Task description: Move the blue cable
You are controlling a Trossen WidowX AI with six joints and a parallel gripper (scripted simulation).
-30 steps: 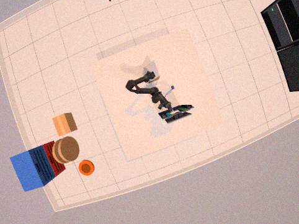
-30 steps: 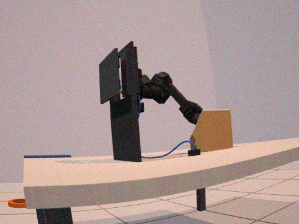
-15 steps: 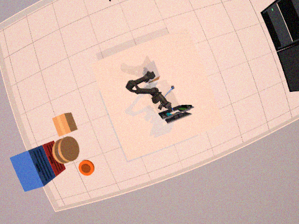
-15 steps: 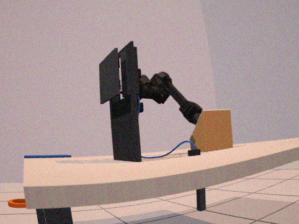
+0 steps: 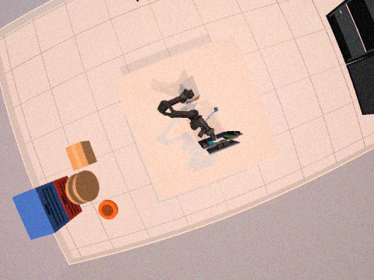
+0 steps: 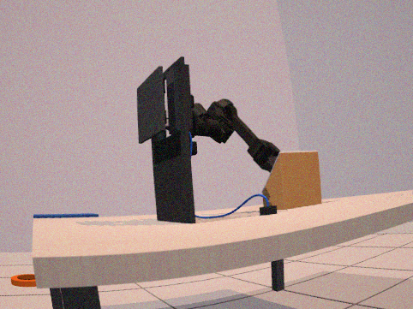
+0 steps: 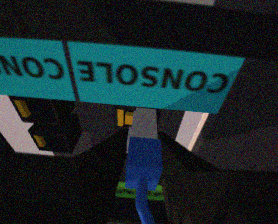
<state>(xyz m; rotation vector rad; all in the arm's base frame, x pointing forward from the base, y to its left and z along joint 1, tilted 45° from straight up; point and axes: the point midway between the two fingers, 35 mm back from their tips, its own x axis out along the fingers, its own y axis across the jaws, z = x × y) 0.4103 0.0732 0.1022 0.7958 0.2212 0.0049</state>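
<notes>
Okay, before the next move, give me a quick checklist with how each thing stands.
1. Black claw shut on the grey-and-blue plug: ok.
2. Plug at a teal CONSOLE label: ok.
3. Plug's tab squeezed: cannot tell.
4. Plug clear of any port: cannot tell, its tip is hidden.
5. Thin blue cable slack near the small black block: ok, it curves loosely.

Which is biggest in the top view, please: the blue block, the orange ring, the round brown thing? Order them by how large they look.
1. Blue block
2. Round brown thing
3. Orange ring
</notes>
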